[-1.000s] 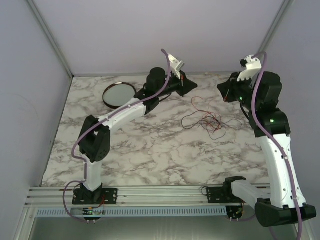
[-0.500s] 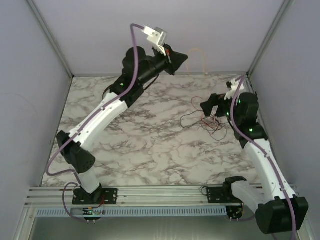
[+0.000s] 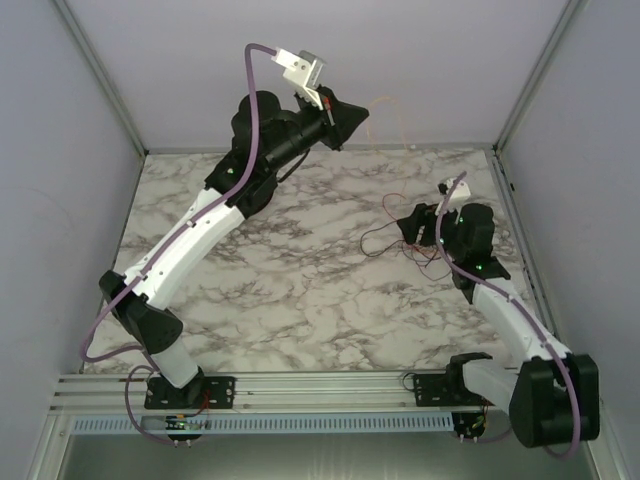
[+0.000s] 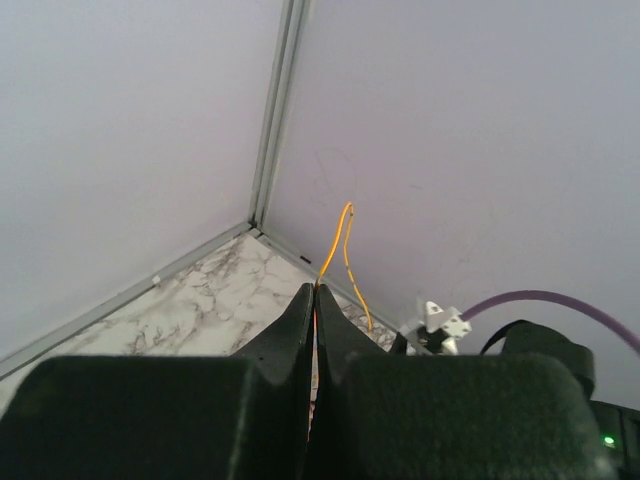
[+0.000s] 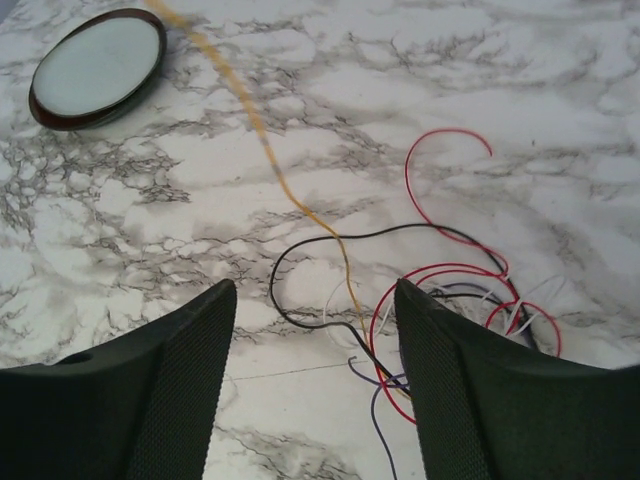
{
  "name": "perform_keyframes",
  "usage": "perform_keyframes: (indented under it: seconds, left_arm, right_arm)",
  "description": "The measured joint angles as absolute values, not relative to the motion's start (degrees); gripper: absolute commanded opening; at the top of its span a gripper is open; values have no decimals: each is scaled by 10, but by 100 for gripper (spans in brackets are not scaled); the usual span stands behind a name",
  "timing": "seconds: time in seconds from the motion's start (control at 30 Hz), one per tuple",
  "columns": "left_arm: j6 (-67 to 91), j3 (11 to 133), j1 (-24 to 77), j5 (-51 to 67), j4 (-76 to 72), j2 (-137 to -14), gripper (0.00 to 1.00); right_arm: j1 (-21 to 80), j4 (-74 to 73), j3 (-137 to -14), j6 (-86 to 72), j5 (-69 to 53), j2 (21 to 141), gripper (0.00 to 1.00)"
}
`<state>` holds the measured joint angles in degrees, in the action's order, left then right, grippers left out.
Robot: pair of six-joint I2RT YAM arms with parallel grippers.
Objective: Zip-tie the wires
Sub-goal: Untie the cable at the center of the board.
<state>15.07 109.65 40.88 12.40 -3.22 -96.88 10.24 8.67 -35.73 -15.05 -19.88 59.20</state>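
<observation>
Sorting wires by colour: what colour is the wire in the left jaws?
Orange-yellow wire; left wrist view.

Top view: fixed, high behind the arm bases, tilted down and forward; takes in the whole table [image 3: 300,290], both arms and the back wall; distant

Left wrist view: rides the left gripper [image 4: 315,290] high above the table, looking near-level along its shut fingers into the far wall corner; only a wedge of marble shows

Right wrist view: low over the table, looking down and forward between the right gripper's [image 5: 313,300] spread fingers; close on the wires [image 5: 470,290], dish [image 5: 97,67] upper left

Shared: wires in top and right wrist views; orange strand [image 5: 250,110] in both wrist views
</observation>
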Motion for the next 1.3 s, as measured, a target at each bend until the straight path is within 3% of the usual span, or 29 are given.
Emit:
perform_keyframes:
  seconds: [0.27,0.37,0.47,0.67,1.07,1.3]
  left_arm:
    - [149,1096,409,114,-23,-968,0]
    - [148,1096,409,110,-15,-967,0]
    - [145,1096,409,100,-7,-962,0]
    - [131,1092,409,69,21,-940,0]
    - [142,893,404,36,11,-842,0]
    - [164,842,403,29,10,-843,0]
  right_arm:
    - [105,113,-358,-157,-184,700,40]
    - [107,140,-358,-160,-181,719,24]
    - [109,160,-359,-163,-178,737,0]
    - [111,106,-406,-146,-140,742,0]
    - [110,-30,-716,-68,49,641,0]
    - [111,-75,-688,-88,95,588,0]
